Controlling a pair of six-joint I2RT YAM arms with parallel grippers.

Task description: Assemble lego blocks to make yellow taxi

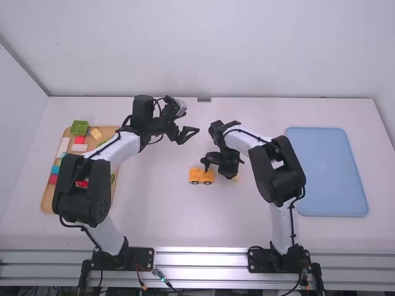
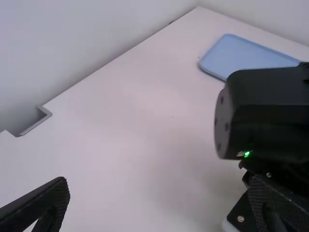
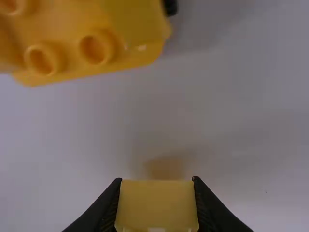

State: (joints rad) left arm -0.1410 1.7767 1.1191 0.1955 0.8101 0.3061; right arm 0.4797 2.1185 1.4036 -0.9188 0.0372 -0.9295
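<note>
In R hand [image 1: 231, 172], yel block [image 3: 157, 205]

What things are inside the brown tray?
In the tray are a green block, a tan block, a red block and a blue block, among others. The left arm covers part of it, so what lies beneath cannot be seen.

There are two robot arms [image 1: 122, 150], two trays [image 1: 327, 166], one yellow toy car [image 1: 196, 176], one held yellow block [image 3: 157, 205], several other blocks [image 1: 79, 127].

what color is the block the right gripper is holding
Yellow; the block in the right gripper shows best in the right wrist view.
</note>
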